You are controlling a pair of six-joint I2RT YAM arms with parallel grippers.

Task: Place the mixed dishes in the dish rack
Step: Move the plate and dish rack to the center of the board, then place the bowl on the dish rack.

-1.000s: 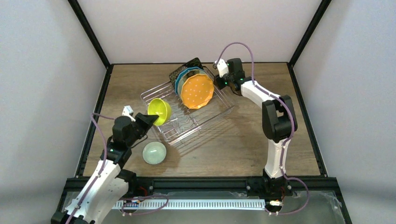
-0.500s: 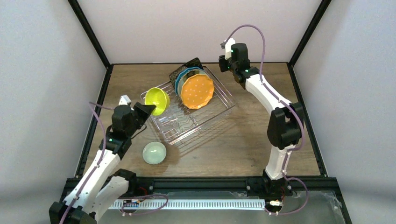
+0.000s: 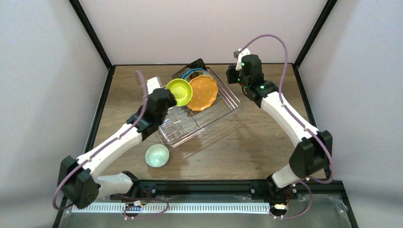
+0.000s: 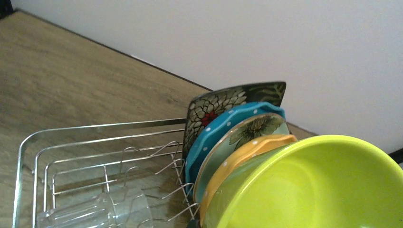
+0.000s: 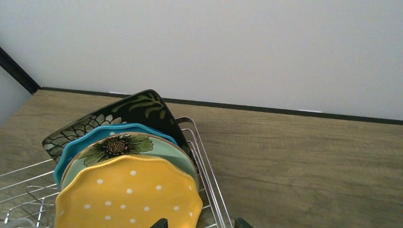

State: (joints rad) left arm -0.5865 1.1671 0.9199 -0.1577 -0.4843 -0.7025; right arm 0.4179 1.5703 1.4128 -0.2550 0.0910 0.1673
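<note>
The dish rack [image 3: 231,109] holds the black square floral plate [image 3: 188,69], teal plate [image 3: 194,73], mint flower plate [image 5: 138,143] and orange dotted plate [image 3: 204,93] upright in a row. My left gripper [image 3: 169,96] is shut on the rim of the yellow-green bowl [image 3: 179,90] and holds it tilted over the rack, close against the orange plate [image 4: 249,151]. The clear glass [image 4: 97,211] lies in the rack's near end. My right gripper [image 5: 201,223] is open and empty above the rack's far right rim, beside the plates.
A pale green bowl [image 3: 157,155] sits upright on the wooden table in front of the rack's near left corner. Black frame rails run along the table's edges. The back wall stands close behind the plates.
My left arm has swung the yellow-green bowl from the rack's left side to over the rack, against the orange plate. My right gripper has drawn back up and right from the plates.
</note>
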